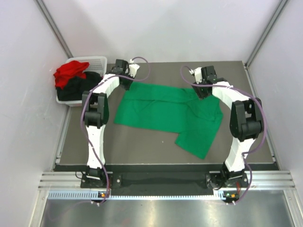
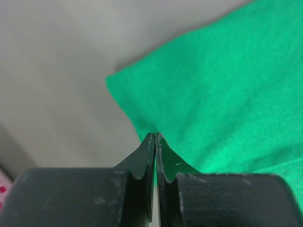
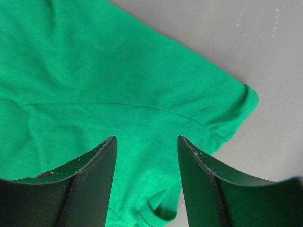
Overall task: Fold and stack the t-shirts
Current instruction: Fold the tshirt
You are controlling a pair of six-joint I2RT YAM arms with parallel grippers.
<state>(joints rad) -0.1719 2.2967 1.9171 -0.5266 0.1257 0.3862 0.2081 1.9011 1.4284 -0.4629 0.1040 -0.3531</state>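
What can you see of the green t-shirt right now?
The green t-shirt is plain bright cloth, lying spread and lightly wrinkled on the dark table, one part jutting toward the near right. The left gripper is shut at its far-left corner edge; a pinch cannot be confirmed. The right gripper is open over its far-right end.

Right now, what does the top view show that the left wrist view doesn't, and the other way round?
Only the top view: the white basket at the far left holding the red t-shirt and the black t-shirt, and the whole green t-shirt spread out. Only the left wrist view: the left gripper shut, tips at the cloth's edge. Both: green cloth lying on the grey table.
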